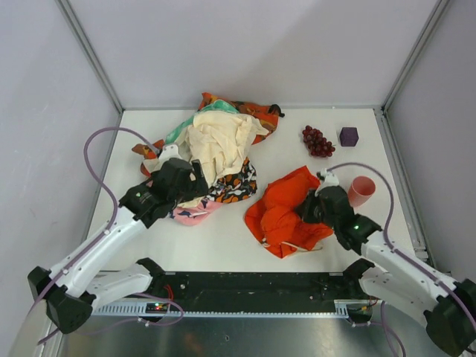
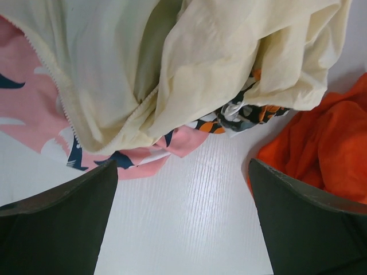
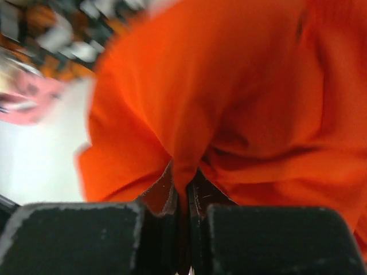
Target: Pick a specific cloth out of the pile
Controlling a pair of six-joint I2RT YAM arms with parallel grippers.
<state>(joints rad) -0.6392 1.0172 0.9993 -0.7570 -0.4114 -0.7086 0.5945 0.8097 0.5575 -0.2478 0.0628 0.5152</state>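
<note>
The table (image 1: 223, 245) was a white board, and in the left wrist view its bare face (image 2: 189, 229) showed a fine lined grain with a soft shine. Pale grey walls (image 1: 253, 52) closed it in at the back and on both sides, with slim metal posts (image 1: 89, 52) running up from the back corners. A black rail (image 1: 253, 286) ran along the near edge between the arm bases.

The pile (image 1: 216, 149) lay at the back left of the table, a cream cloth (image 1: 219, 145) on top and a pink-and-navy cloth (image 1: 195, 214) poking out at its near edge. The left claw (image 1: 195, 172) hung over that near edge with its fingers (image 2: 57, 229) wide apart and nothing between them.

The cloth (image 1: 286, 208), plain orange-red, lay crumpled on the table right of centre, apart from the pile, with its thin cream cord (image 1: 297, 247) trailing at the near side. The right claw (image 1: 309, 208) was clamped together on a fold of the cloth (image 3: 183, 172).

Grapes (image 1: 317, 140) and a purple block (image 1: 348, 136) sat at the back right, and a pink cup (image 1: 361, 190) stood just beside the right arm.
</note>
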